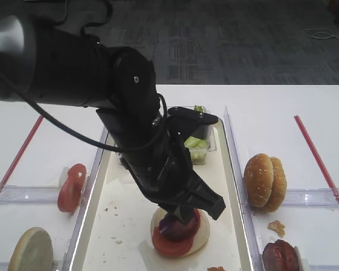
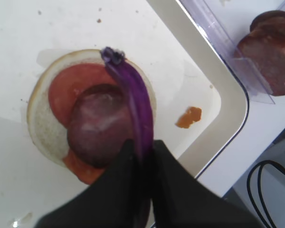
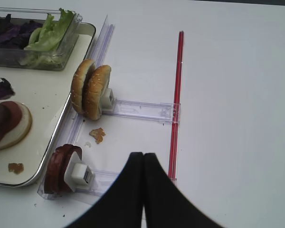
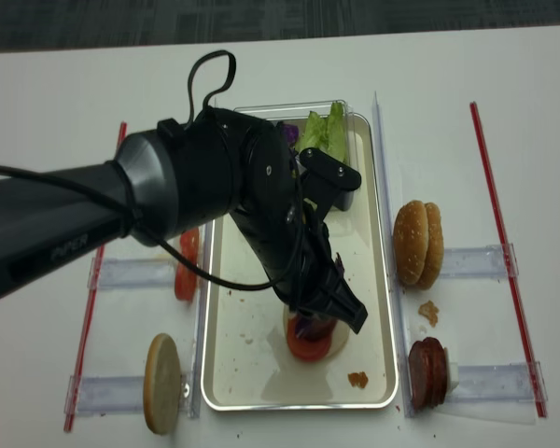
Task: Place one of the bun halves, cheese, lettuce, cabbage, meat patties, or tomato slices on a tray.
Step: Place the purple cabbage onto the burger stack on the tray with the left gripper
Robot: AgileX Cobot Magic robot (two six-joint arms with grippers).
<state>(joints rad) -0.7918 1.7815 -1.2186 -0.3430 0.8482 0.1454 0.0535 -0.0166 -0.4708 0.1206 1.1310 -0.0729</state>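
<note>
The cabbage (image 2: 133, 92) strip is pinched in the closed left gripper (image 2: 141, 151), lying over the meat patty (image 2: 99, 124), tomato slice (image 2: 69, 88) and bun half (image 2: 40, 126) on the tray (image 2: 190, 85). The right gripper (image 3: 143, 159), closed and empty, hovers above the white table (image 3: 237, 104) right of the tray.

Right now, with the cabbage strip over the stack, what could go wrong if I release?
1. The left gripper pinches the cabbage partway along its length, and the strip lies along the right edge of the domed meat patty; released, it may slide off onto the tray.
2. The patty sits off-centre on the tomato slice and bun half, so pressing down may shift the stack.
3. The thin strip may cling to the gripper when it opens.
</note>
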